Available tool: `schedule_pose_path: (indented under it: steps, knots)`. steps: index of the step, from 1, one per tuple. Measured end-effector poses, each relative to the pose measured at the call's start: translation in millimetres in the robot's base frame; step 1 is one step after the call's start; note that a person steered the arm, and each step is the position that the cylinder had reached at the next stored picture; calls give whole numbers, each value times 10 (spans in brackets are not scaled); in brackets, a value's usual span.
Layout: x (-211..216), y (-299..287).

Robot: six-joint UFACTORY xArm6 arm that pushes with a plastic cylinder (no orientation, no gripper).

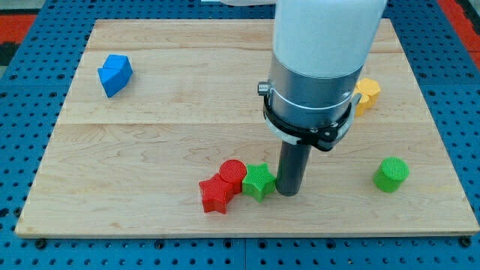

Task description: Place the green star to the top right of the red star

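Note:
The green star [258, 181] lies near the view's bottom middle of the wooden board [150, 135]. The red star [215, 193] lies to its lower left. A red cylinder [232, 173] sits between them, touching both. My tip [288, 190] stands just to the right of the green star, touching or almost touching its right side. The arm's white and grey body hangs above it and hides part of the board behind.
A green cylinder [391, 174] stands at the right. A yellow block [366, 94] is partly hidden behind the arm at the upper right. A blue block [115, 75] lies at the upper left. The board's bottom edge runs just below the red star.

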State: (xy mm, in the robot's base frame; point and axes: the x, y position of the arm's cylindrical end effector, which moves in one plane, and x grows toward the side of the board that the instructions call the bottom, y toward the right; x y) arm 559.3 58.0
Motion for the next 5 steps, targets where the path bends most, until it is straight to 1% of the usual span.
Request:
schedule_pose_path:
  steps: [1,3,4,5]
  knots:
    - [-1,-4]
    - [-178,-359]
    - [-181,-302]
    - [-343,-13]
